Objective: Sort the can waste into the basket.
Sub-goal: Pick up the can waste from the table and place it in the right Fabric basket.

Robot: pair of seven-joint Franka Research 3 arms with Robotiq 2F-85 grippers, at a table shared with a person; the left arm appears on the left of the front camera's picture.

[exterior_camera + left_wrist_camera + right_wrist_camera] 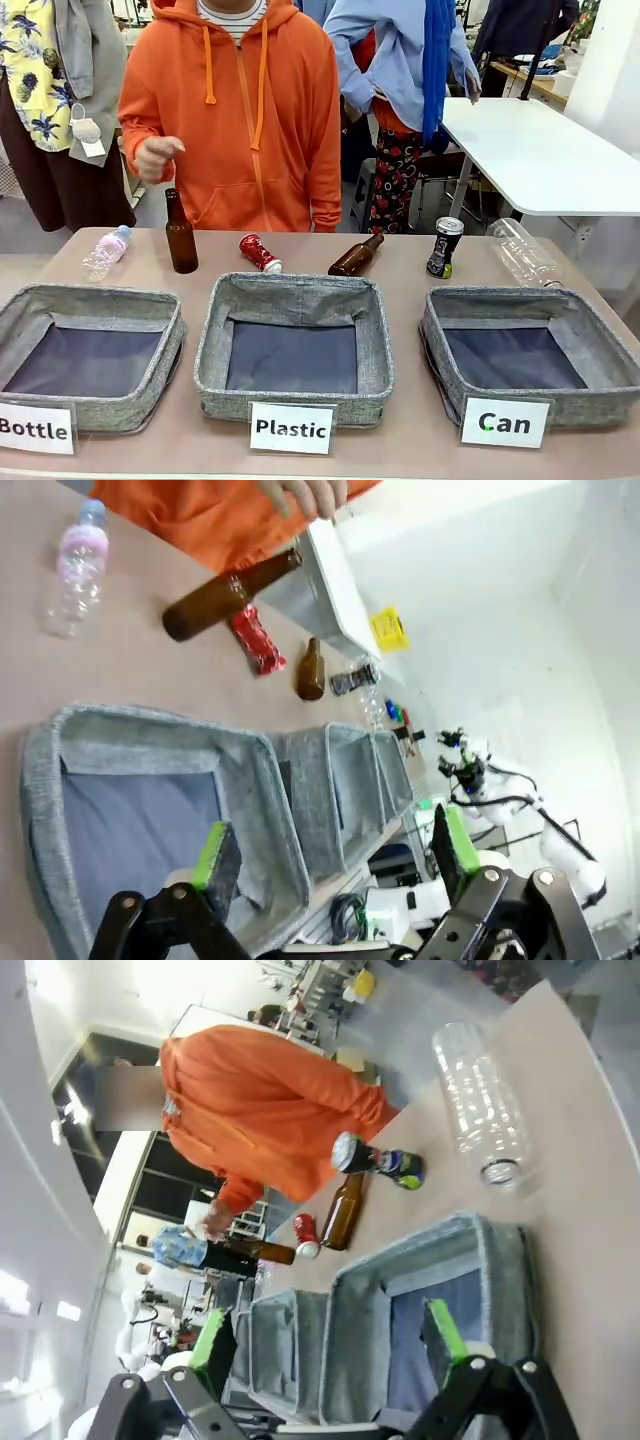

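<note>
ok, three square grey felt-like baskets sit in a row on the tan surface [400, 445]: soft slumped walls, dark smooth inner bases, a white card in front of each. can basket [497, 298] is at the robot's right, plastic basket [296, 288] in the middle, bottle basket [88, 297] at the left.

red can [260, 253] is crushed with silver ends. it lies on its side just behind the plastic basket's far wall, between an upright brown glass bottle [180, 235] and a lying brown bottle [356, 257]. dark can [445, 247] stands upright just behind the can basket's far left corner, and a clear plastic bottle [524, 251] lies to its right. a smaller plastic bottle [106, 251] with a pink label lies at far left.

left fingers [213, 852] are spread apart with nothing between them, short of the bottle basket; both cans are well apart from them. right fingers [443, 1330] are also spread wide and empty, short of the can basket. dark can sits past that basket's far wall, red can further off.

person's hand [157, 155] is loosely closed above the upright bottle, not touching it. print on the dark can is too small to read. can basket's right wall and the "bottle" card are cut by the frame edge.
</note>
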